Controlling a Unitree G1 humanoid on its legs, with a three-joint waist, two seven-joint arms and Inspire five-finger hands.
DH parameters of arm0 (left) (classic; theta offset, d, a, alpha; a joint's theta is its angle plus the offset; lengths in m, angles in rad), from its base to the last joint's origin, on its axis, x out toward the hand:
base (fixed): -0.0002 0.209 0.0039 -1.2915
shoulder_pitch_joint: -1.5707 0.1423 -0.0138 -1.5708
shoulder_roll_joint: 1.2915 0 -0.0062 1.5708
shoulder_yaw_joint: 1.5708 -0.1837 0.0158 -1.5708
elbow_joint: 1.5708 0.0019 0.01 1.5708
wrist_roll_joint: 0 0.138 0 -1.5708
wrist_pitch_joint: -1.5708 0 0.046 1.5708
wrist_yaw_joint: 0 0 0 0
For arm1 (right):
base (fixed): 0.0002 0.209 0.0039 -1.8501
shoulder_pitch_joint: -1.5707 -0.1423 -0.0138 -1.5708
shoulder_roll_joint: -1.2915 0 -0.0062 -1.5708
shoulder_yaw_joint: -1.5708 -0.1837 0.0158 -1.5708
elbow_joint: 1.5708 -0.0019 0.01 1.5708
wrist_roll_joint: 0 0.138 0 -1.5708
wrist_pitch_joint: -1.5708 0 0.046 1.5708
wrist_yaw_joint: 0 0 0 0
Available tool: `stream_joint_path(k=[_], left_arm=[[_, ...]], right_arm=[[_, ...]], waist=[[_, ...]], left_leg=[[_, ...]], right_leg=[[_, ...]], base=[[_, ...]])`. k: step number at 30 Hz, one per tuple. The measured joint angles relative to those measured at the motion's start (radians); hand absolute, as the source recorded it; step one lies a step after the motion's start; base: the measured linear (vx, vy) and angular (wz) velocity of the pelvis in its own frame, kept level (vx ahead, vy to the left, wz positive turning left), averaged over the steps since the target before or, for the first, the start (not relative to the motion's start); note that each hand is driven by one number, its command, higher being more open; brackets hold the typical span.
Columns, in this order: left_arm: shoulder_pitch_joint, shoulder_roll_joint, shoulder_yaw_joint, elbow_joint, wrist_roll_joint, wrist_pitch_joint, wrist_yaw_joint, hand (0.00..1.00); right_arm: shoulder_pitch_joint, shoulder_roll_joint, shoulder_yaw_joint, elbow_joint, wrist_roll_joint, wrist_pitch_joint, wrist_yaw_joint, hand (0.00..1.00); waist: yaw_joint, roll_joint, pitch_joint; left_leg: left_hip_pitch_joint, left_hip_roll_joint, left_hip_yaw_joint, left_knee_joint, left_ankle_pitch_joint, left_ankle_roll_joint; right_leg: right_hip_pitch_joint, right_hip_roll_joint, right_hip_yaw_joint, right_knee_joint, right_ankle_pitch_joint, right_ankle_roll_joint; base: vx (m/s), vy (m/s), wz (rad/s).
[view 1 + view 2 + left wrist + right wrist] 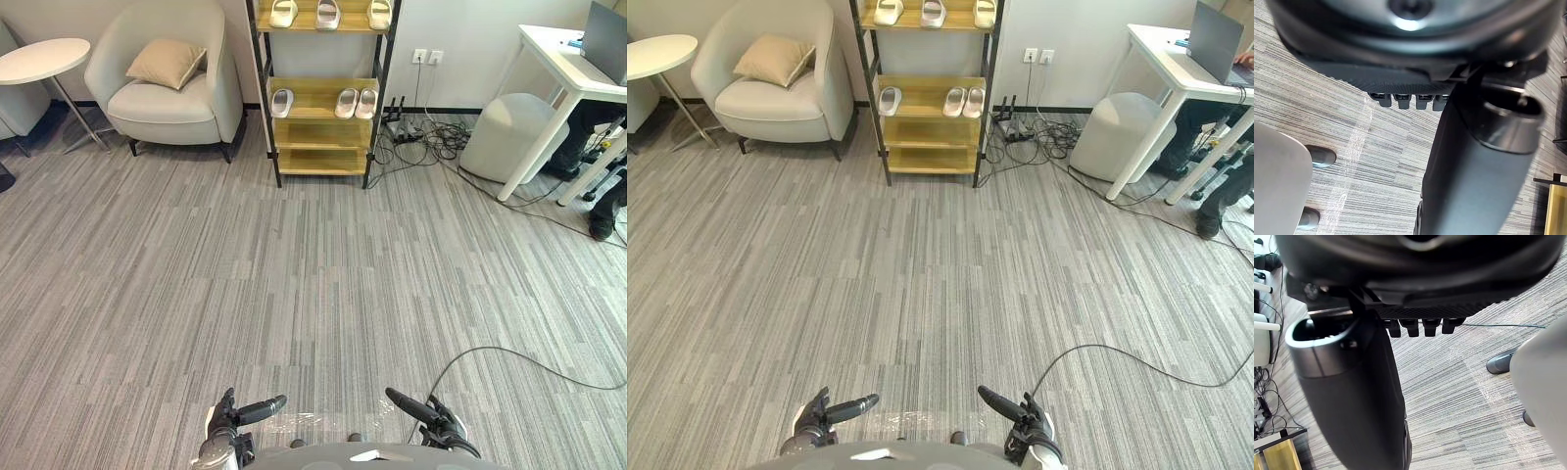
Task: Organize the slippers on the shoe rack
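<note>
The shoe rack [323, 132], wooden shelves in a black frame, stands far ahead against the wall. Three pale slippers [328, 14] lie on its upper shelf. On the middle shelf a single slipper [281, 102] sits at the left and a pair [357, 103] at the right. The shelf below them is bare. My left hand [235, 416] and right hand [431, 419] hang low near my body, far from the rack. Both are open and hold nothing, as the left wrist view [1400, 78] and the right wrist view [1425, 308] show above striped carpet.
A beige armchair [167, 83] with a cushion and a round white table [39, 59] stand left of the rack. To its right lie tangled cables [421, 132], a grey pouf [509, 132] and a white desk [568, 69], with a person's legs [607, 206] beside it. Wide carpet lies between.
</note>
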Motion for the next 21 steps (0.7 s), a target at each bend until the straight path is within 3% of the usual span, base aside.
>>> stream_joint_path(k=[21], left_arm=[[-0.046, 0.015, -0.089, 0.036, 0.086, 0.02, -0.031, 1.0]], right_arm=[[-0.012, -0.001, 0.002, 0.014, -0.028, 0.005, 0.007, 1.0]], waist=[[0.0, -0.005, 0.003]], left_leg=[[-0.007, 0.001, 0.001, -0.006, 0.001, -0.001]], right_leg=[[-0.01, 0.0, -0.001, -0.004, -0.001, 0.0]], base=[[0.0, 0.0, 0.0]])
